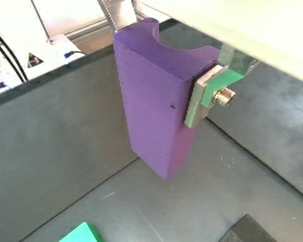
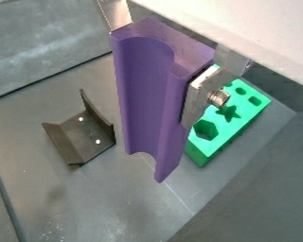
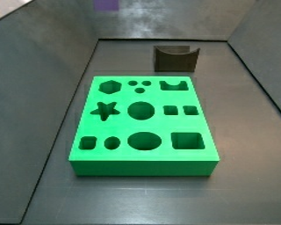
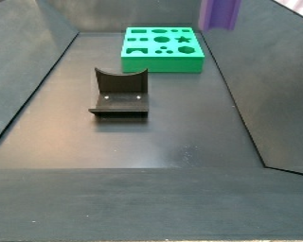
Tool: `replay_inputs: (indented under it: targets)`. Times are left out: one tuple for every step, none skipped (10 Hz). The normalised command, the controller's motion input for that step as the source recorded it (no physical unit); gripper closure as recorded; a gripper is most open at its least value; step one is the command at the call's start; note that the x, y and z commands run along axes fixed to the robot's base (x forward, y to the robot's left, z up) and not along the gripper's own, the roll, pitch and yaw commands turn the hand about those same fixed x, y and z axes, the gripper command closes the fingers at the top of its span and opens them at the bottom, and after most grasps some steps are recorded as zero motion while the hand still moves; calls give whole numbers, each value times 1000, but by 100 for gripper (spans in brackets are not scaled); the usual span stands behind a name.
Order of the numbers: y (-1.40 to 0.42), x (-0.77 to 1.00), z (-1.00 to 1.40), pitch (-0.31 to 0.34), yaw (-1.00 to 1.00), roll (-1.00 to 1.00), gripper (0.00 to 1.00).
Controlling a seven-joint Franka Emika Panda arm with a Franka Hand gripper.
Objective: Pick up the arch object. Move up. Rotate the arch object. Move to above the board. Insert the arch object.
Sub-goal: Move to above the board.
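Arch object (image 2: 151,99) hangs upright, clear of the floor, clamped between the gripper (image 2: 161,52) plates in both wrist views; only its lower end shows at the top edge in both side views. Board (image 3: 143,121) lies flat below, fixture (image 4: 120,94) well apart from it

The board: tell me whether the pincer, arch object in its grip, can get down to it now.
Probably yes: the pincer holds the arch object high, and nothing lies on the board.
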Motion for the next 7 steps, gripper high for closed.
replay_inputs:
  targets:
    - [0,-15,814,55,-16,-113,100]
    - [6,-5,613,56,-17,-113,100]
    - [7,-2,464,58,-18,-111,100]
    - [6,0,315,59,-19,-109,100]
    - [9,1,170,57,-19,-107,100]
    - [-1000,300,-89,201,-601,209,100]
    - [-1000,306,-91,200,-494,247,100]
